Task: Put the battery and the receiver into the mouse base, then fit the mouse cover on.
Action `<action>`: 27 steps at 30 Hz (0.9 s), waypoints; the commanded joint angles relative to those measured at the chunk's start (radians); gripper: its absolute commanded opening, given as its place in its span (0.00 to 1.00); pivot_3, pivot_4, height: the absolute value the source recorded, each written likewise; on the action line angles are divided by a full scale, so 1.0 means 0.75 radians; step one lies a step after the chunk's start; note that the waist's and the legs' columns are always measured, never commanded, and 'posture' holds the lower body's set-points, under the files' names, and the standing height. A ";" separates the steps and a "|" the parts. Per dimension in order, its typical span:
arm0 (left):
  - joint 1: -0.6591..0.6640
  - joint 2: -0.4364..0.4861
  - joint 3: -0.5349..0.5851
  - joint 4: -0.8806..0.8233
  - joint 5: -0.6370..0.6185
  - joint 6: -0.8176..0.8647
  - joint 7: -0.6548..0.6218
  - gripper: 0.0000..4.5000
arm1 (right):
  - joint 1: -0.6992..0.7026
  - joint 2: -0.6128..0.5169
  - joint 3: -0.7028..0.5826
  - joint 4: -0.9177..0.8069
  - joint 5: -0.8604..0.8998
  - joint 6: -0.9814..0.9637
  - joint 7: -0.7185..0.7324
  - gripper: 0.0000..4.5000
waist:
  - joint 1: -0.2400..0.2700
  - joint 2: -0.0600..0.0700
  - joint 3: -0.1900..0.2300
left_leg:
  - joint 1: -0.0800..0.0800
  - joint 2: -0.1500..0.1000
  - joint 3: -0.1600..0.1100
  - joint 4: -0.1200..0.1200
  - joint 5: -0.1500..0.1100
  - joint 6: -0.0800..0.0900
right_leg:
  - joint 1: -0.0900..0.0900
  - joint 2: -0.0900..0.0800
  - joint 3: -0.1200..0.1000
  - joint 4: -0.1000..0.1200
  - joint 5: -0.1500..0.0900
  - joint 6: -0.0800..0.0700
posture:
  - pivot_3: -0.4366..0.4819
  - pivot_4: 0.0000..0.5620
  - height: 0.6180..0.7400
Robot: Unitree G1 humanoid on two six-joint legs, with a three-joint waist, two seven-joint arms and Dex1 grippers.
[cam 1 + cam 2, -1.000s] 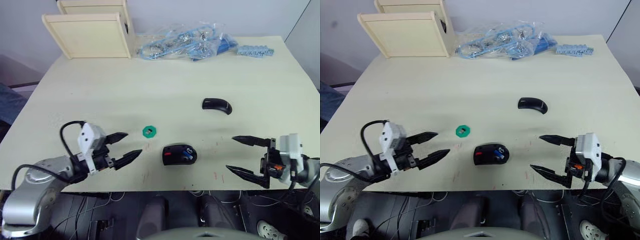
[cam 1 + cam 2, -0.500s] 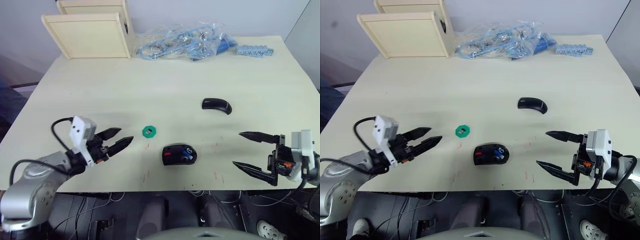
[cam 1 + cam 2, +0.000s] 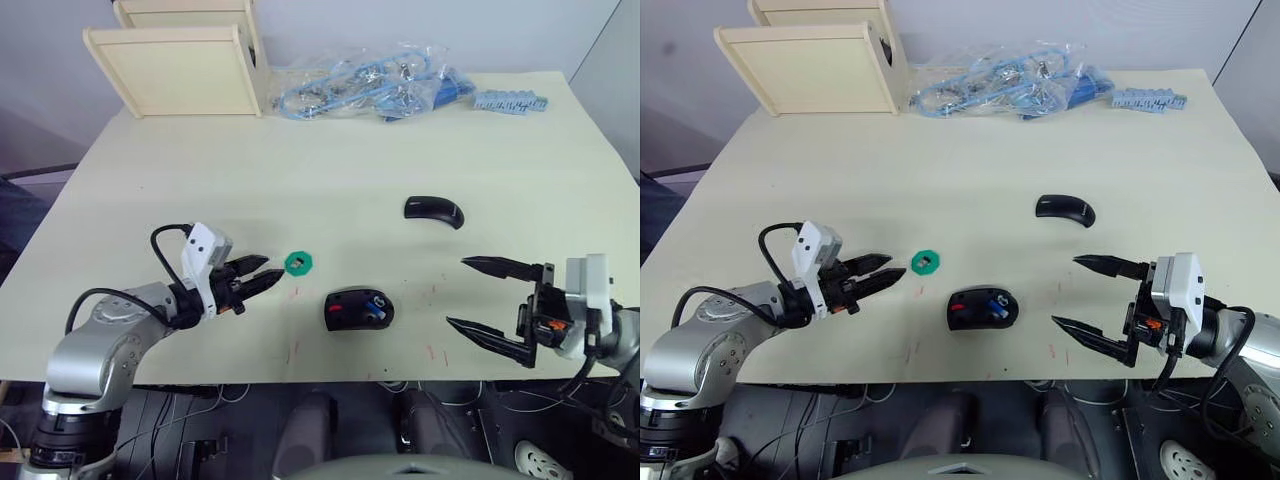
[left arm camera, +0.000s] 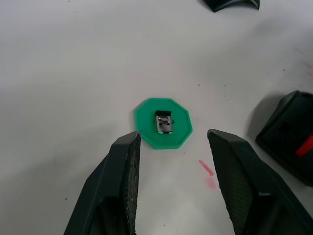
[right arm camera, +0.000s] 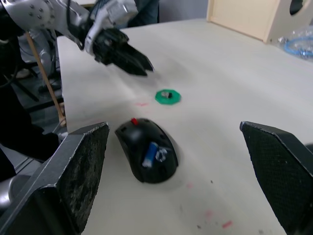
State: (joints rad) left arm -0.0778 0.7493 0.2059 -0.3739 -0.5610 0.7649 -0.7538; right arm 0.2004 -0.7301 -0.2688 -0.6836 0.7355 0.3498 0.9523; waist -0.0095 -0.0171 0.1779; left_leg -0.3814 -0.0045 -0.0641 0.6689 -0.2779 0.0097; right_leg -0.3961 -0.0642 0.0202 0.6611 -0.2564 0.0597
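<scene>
On the table [image 3: 400, 130], the mouse base [image 3: 358, 309] lies near the front edge with the battery [image 5: 151, 151] already seated; the mouse cover [image 3: 434, 210] rests farther back to the right. The left gripper [image 3: 263, 277] has been brought forward, fingers parted, to the green disc [image 4: 164, 123] bearing the receiver [image 4: 164, 122], evidently for pickup. The right gripper [image 3: 488, 304] is held wide open, empty.
</scene>
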 commanded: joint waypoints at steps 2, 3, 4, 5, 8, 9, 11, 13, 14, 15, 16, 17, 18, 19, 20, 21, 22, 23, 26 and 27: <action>-0.045 0.007 -0.022 -0.003 0.021 -0.036 -0.005 0.49 | 0.024 0.024 0.011 -0.075 0.022 0.002 -0.049 1.00 | -0.001 0.000 0.000 | 0.000 0.000 0.000 0.000 0.000 0.000 | 0.000 0.000 0.000 0.000 0.000 0.000 | 0.48 0.27 1.00; -0.050 0.005 -0.028 0.001 0.023 -0.039 -0.007 0.42 | 0.030 0.029 0.017 -0.085 0.022 0.002 -0.060 1.00 | -0.002 0.000 0.000 | 0.000 0.000 0.000 0.000 0.000 0.000 | 0.000 0.000 0.000 0.000 0.000 0.000 | 0.48 0.27 1.00; -0.056 0.001 -0.035 0.003 0.023 -0.033 -0.006 0.37 | 0.034 0.033 0.022 -0.091 0.023 0.002 -0.069 1.00 | -0.003 0.000 0.000 | 0.000 0.000 0.000 0.000 0.000 0.000 | 0.000 0.000 0.000 0.000 0.000 0.000 | 0.48 0.27 1.00; -0.063 0.000 -0.044 0.007 0.027 -0.030 -0.004 0.32 | 0.036 0.037 0.028 -0.095 0.023 0.002 -0.076 1.00 | -0.004 0.000 0.000 | 0.000 0.000 0.001 0.000 0.000 0.000 | 0.000 0.000 0.000 0.000 0.000 0.000 | 0.48 0.27 1.00; -0.069 0.012 -0.067 0.021 0.045 -0.041 -0.020 0.25 | 0.040 0.043 0.040 -0.112 0.018 0.005 -0.095 1.00 | -0.002 0.000 0.000 | 0.000 0.000 0.000 0.000 0.000 0.000 | 0.000 0.000 0.000 0.000 0.000 0.000 | 0.48 0.27 1.00; -0.072 0.015 -0.070 0.027 0.046 -0.044 -0.025 0.25 | 0.040 0.045 0.044 -0.119 0.019 0.007 -0.104 1.00 | -0.003 0.000 0.000 | 0.000 -0.001 0.000 0.000 0.000 0.000 | 0.000 0.000 0.000 0.000 0.000 0.000 | 0.48 0.27 1.00; -0.095 0.013 -0.095 0.043 0.055 -0.049 -0.031 0.25 | 0.040 0.047 0.048 -0.125 0.021 0.008 -0.117 1.00 | -0.003 0.000 0.000 | 0.000 -0.001 0.000 0.000 0.000 0.000 | 0.000 0.000 0.000 0.000 0.000 0.000 | 0.48 0.27 1.00; -0.116 0.007 -0.120 0.057 0.067 -0.051 -0.031 0.25 | 0.038 0.050 0.051 -0.124 0.020 0.007 -0.126 1.00 | -0.002 0.000 0.000 | 0.000 -0.001 0.000 0.000 0.000 0.000 | 0.000 0.000 0.000 0.001 0.000 0.000 | 0.48 0.27 1.00; -0.123 0.005 -0.136 0.067 0.085 -0.059 -0.027 0.25 | 0.038 0.049 0.053 -0.123 0.019 0.006 -0.128 1.00 | -0.001 0.000 0.000 | 0.000 -0.001 0.000 0.000 0.000 0.000 | 0.000 0.000 0.000 0.000 0.000 0.000 | 0.48 0.27 1.00; -0.129 0.001 -0.148 0.076 0.097 -0.061 -0.021 0.25 | 0.038 0.049 0.053 -0.122 0.019 0.005 -0.129 1.00 | -0.002 0.000 0.000 | 0.000 -0.001 0.000 0.000 0.000 0.000 | 0.000 0.000 0.000 0.000 0.000 0.000 | 0.48 0.27 1.00; -0.132 -0.001 -0.154 0.082 0.105 -0.065 -0.020 0.25 | 0.038 0.049 0.055 -0.123 0.018 0.005 -0.132 1.00 | -0.002 0.000 0.000 | 0.000 -0.001 0.001 0.000 0.000 0.000 | 0.000 0.000 0.000 0.000 0.000 0.000 | 0.48 0.27 1.00; -0.136 -0.006 -0.167 0.089 0.117 -0.073 -0.016 0.25 | 0.038 0.049 0.054 -0.123 0.019 0.004 -0.133 1.00 | -0.002 0.000 0.000 | 0.000 -0.001 0.000 0.000 0.000 0.000 | 0.000 0.000 0.000 0.000 0.000 0.000 | 0.48 0.27 1.00; -0.138 -0.009 -0.176 0.095 0.126 -0.082 -0.016 0.25 | 0.039 0.049 0.054 -0.125 0.019 0.005 -0.137 1.00 | -0.002 0.000 0.000 | 0.000 -0.001 0.000 0.000 0.000 0.000 | 0.000 0.000 0.000 0.000 0.000 0.000 | 0.48 0.27 1.00; -0.140 -0.011 -0.184 0.101 0.135 -0.089 -0.014 0.25 | 0.041 0.050 0.053 -0.126 0.021 0.005 -0.139 1.00 | -0.002 0.000 0.000 | 0.000 -0.001 0.000 0.000 0.000 0.000 | 0.000 0.000 0.000 0.000 0.000 0.000 | 0.48 0.27 1.00; -0.142 -0.014 -0.189 0.108 0.144 -0.095 -0.011 0.25 | 0.044 0.050 0.051 -0.127 0.021 0.004 -0.142 1.00 | -0.002 0.000 0.000 | 0.000 -0.001 0.000 0.000 0.000 0.000 | 0.000 0.000 0.000 0.000 0.000 0.000 | 0.48 0.27 1.00; -0.145 -0.018 -0.194 0.115 0.152 -0.101 -0.010 0.25 | 0.051 0.050 0.047 -0.127 0.022 0.002 -0.141 1.00 | -0.002 0.000 0.000 | 0.000 -0.001 0.000 0.000 0.000 0.000 | 0.000 0.000 0.000 0.000 0.000 0.000 | 0.48 0.27 1.00; -0.149 -0.024 -0.201 0.122 0.162 -0.107 -0.007 0.25 | 0.059 0.051 0.043 -0.127 0.023 0.000 -0.141 1.00 | -0.002 0.000 0.000 | 0.000 -0.001 0.000 0.000 0.000 0.000 | 0.000 0.000 0.000 0.001 0.000 0.000 | 0.48 0.27 1.00; -0.154 -0.028 -0.205 0.128 0.167 -0.112 -0.006 0.25 | 0.066 0.051 0.040 -0.130 0.024 -0.001 -0.142 1.00 | -0.002 0.000 0.000 | 0.000 -0.001 0.000 0.000 0.000 0.000 | 0.000 0.000 0.000 0.001 0.000 0.000 | 0.48 0.27 1.00; -0.171 -0.048 -0.217 0.139 0.177 -0.120 -0.001 0.25 | 0.087 0.048 0.038 -0.137 0.024 -0.006 -0.140 1.00 | -0.002 0.000 0.000 | 0.000 -0.001 0.000 0.000 0.000 0.000 | 0.000 0.000 0.000 0.001 0.000 0.000 | 0.48 0.27 1.00; -0.175 -0.052 -0.221 0.143 0.184 -0.122 0.000 0.25 | 0.090 0.047 0.038 -0.139 0.023 -0.007 -0.141 1.00 | -0.002 0.000 0.000 | 0.000 -0.001 0.000 0.000 0.000 0.000 | 0.000 0.000 0.000 0.001 0.000 0.000 | 0.48 0.27 1.00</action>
State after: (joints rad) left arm -0.1934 0.7122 0.0335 -0.2593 -0.4305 0.6949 -0.7561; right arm 0.2648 -0.6974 -0.2180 -0.7456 0.7365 0.3642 0.8452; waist -0.0109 -0.0172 0.1778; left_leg -0.3815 -0.0054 -0.0638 0.6692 -0.2779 0.0097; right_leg -0.3962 -0.0641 0.0203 0.6617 -0.2563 0.0598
